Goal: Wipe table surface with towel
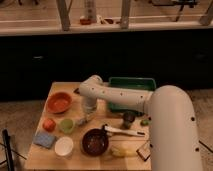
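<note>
A blue sponge (45, 139) lies at the front left corner of the wooden table (100, 117). My white arm reaches in from the lower right, bends over the table's back left part and points down. My gripper (83, 119) hangs just above the table top, between a small green cup (66, 125) and a dark brown bowl (95, 141). It holds the grey-blue towel against the table top.
An orange bowl (59, 102), a red fruit (48, 124) and a white bowl (64, 146) stand on the left. A green tray (131, 92) is at the back right. A dark cup (129, 118), a knife (122, 131) and a banana (122, 151) lie in front of it.
</note>
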Controlling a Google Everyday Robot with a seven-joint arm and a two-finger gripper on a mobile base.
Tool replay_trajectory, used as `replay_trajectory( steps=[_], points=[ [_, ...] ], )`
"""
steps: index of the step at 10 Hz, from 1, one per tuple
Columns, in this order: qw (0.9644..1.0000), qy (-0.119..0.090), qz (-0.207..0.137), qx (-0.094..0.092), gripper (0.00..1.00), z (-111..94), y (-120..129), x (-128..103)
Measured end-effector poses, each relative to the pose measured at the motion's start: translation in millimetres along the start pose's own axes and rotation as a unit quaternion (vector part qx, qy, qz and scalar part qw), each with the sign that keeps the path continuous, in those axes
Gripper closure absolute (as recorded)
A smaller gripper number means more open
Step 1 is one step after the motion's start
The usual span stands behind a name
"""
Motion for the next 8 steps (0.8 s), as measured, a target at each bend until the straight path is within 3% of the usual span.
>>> replay_trajectory(
  steps=[2, 4, 7, 8],
  points=[
    [0.9996, 0.017, 0.017, -0.012, 1.0, -9, 15, 19],
    [0.9984, 0.037, 0.04, -0.012, 1.0, -15, 13, 39],
    [0.9968, 0.055, 0.059, 0.0, 1.0, -16, -10, 61],
    [0.9963, 0.058, 0.063, 0.013, 1.0, -16, -24, 69]
  ],
)
